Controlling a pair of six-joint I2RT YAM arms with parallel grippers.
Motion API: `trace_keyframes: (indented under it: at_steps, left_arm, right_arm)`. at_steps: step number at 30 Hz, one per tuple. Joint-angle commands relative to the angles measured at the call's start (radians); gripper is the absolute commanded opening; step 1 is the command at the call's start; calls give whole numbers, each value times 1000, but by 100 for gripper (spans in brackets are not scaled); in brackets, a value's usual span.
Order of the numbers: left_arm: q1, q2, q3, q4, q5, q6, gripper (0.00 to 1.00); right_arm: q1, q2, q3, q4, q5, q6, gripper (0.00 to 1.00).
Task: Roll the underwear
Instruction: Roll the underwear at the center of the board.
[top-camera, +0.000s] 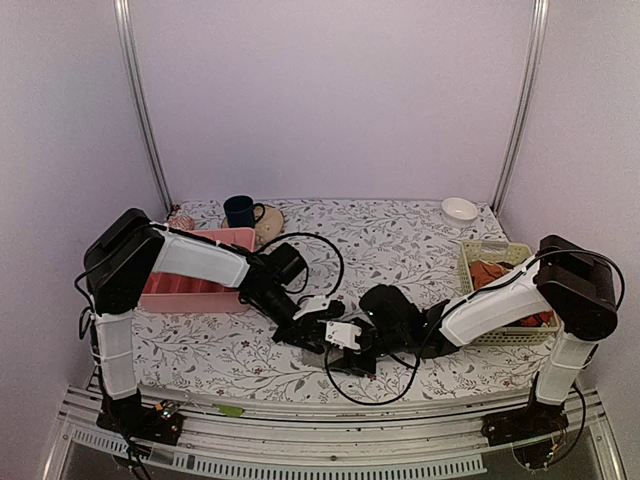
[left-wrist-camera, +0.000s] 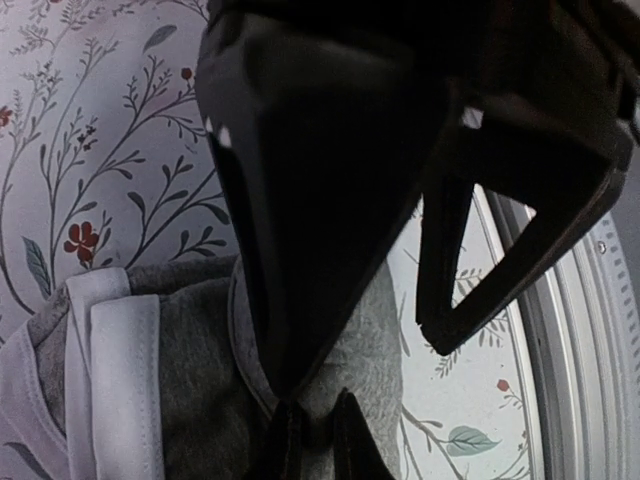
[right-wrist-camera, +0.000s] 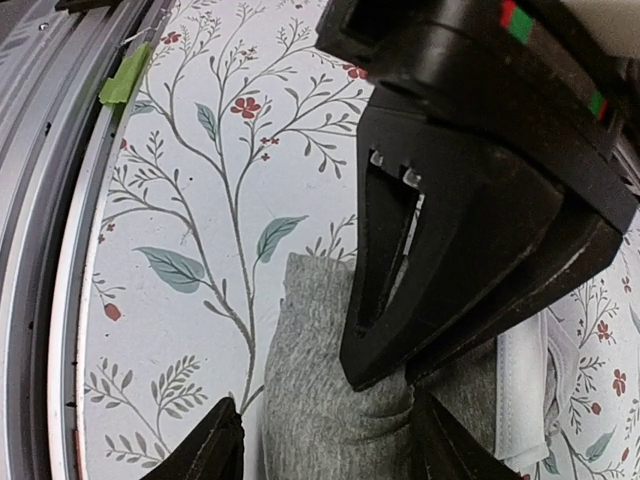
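The underwear (left-wrist-camera: 190, 390) is a grey bundle with pale trim (left-wrist-camera: 110, 370), lying on the flowered tablecloth near the front edge. My left gripper (left-wrist-camera: 317, 440) is shut on a fold of its grey cloth. In the right wrist view the underwear (right-wrist-camera: 320, 400) sits between the spread fingers of my right gripper (right-wrist-camera: 325, 450), which is open; the left finger stands just clear of the cloth. From above, my left gripper (top-camera: 322, 335) and my right gripper (top-camera: 362, 348) meet at the front middle and hide most of the garment.
A pink rack (top-camera: 195, 270) stands at the left, with a dark blue mug (top-camera: 240, 210) behind it. At the back right is a white bowl (top-camera: 460, 210). A pale basket (top-camera: 478, 262) holds orange-red garments. The table's metal rail (right-wrist-camera: 60, 150) with green tape (right-wrist-camera: 125, 80) runs close by.
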Motion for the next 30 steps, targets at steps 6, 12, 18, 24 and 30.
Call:
trace_keyframes:
  at_steps: [6, 12, 18, 24, 30]
  left_arm:
    - [10, 31, -23, -41, -26, -6, 0]
    - [32, -27, -57, -1, -38, -18, 9]
    - [67, -171, -141, 102, -80, -45, 26]
    - [120, -369, -308, 338, -167, -140, 34]
    - [134, -550, -474, 497, -241, -194, 36]
  right_arm:
    - [28, 103, 57, -39, 15, -28, 25]
    - [29, 100, 73, -113, -13, 14, 0]
    - [28, 72, 106, -240, -115, 93, 0]
    - [3, 78, 164, -370, -237, 231, 0]
    - [-51, 152, 258, -496, -380, 341, 0]
